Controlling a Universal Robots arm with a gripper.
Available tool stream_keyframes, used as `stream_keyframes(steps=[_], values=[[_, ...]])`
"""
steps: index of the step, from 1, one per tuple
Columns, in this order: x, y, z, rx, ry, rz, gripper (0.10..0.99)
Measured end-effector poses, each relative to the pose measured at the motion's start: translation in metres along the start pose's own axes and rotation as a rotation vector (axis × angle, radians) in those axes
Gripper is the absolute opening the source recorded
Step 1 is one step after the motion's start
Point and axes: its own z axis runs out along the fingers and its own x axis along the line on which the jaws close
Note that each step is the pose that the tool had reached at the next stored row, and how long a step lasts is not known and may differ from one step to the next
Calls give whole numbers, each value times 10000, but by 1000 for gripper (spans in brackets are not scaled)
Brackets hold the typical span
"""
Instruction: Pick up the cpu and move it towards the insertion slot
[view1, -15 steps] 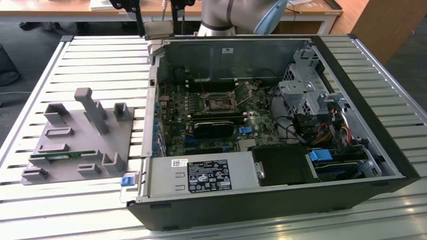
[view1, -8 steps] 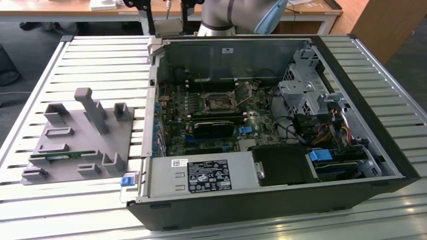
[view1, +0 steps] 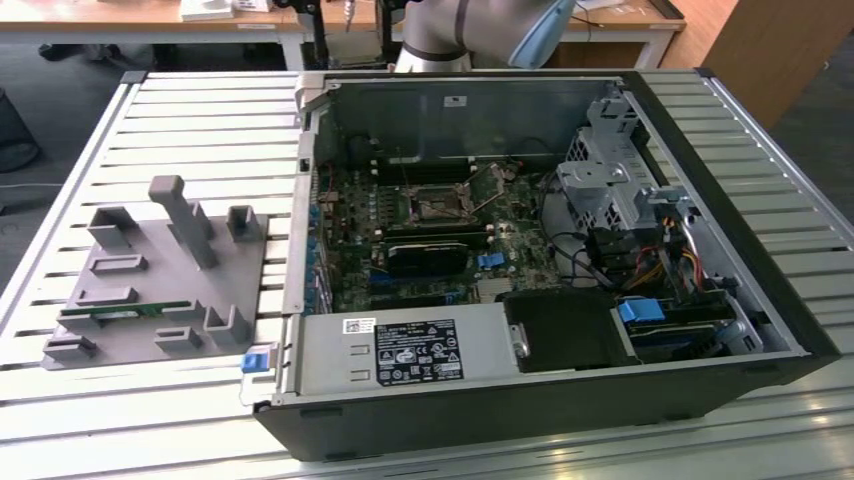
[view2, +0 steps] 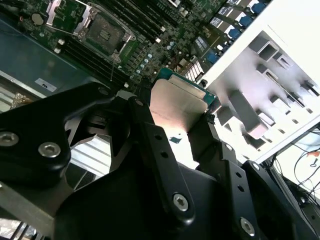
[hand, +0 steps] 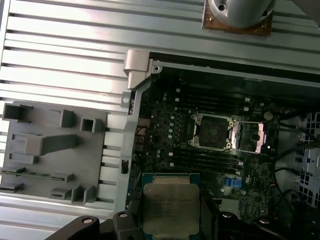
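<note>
— Slatted metal tabletop (view1: 174, 110) under everything, with the open computer case (view1: 747, 200) lying on its side so the motherboard faces up. Where is the cpu?

— The cpu (hand: 170, 204) is off the grey tray (view1: 134, 300) and pinched by its two opposite edges in the gripper (hand: 170, 220), flat side up. In both wrist views it hangs above the board, its silver lid (view2: 177, 107) clear of the fingers (view2: 155, 145) pressing on each side.

— Why by the edges?

— Probably to keep the underside free and level for seating.

— And the insertion slot?

— The insertion slot (hand: 212, 131) sits further along the board, its metal frame swung open beside it, well apart from the chip; the exterior view shows it mid-board (view1: 437, 205). The memory stick (view1: 140, 312) lies in its tray groove.
</note>
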Motion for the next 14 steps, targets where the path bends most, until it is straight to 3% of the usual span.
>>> stream_keyframes(steps=[14], values=[[-309,93,7,-1,0,-14,541]])
